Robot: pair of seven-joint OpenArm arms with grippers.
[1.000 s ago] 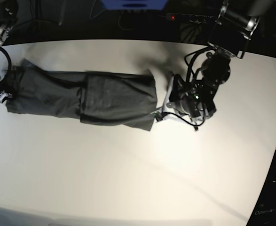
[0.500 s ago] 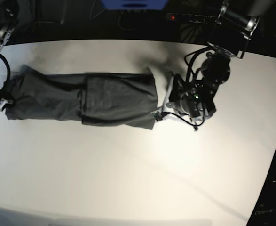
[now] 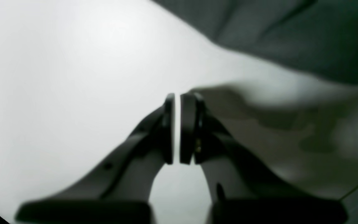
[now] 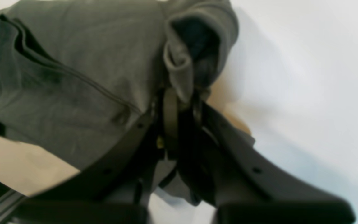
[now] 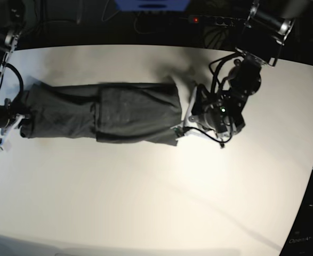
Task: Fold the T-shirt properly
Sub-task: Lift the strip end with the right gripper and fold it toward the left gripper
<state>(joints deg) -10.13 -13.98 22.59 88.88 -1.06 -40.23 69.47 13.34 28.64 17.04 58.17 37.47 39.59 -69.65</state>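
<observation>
The dark grey T-shirt (image 5: 100, 112) lies as a long folded strip across the back of the white table (image 5: 156, 197). In the base view my right gripper (image 5: 18, 116) sits at the strip's left end. The right wrist view shows this gripper (image 4: 182, 99) shut on a bunched fold of the T-shirt (image 4: 82, 65). My left gripper (image 5: 182, 129) rests just off the strip's right end. In the left wrist view it (image 3: 177, 98) is shut with nothing between its fingers, and the T-shirt (image 3: 291, 31) lies apart from it at the upper right.
The table's back edge borders a dark area with a blue object (image 5: 152, 4) and a power strip (image 5: 215, 20) showing a red light. The left arm's body and cables (image 5: 223, 106) stand right of the shirt. The table's right edge curves away at the far right.
My right gripper has moved toward the table's middle with the shirt's left end, shortening the strip. The left arm has not moved.
</observation>
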